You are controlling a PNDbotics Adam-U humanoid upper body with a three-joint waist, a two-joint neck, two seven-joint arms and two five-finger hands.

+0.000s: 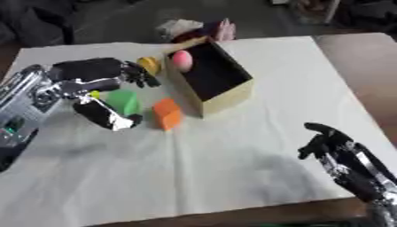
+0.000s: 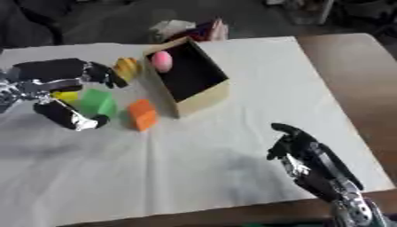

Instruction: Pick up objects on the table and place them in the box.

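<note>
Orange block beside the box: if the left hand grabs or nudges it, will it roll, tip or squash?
The orange block looks flat-faced and square-edged, so it should slide, not roll. It stands about as tall as wide, so a high nudge might tip it. It seems rigid, unlikely to squash. The left hand is open well above the green block.

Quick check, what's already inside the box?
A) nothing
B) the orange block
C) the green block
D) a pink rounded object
D: a pink rounded object sits in the far corner of the box, while the orange block and green block lie on the white cloth beside it, near the left hand.
</note>
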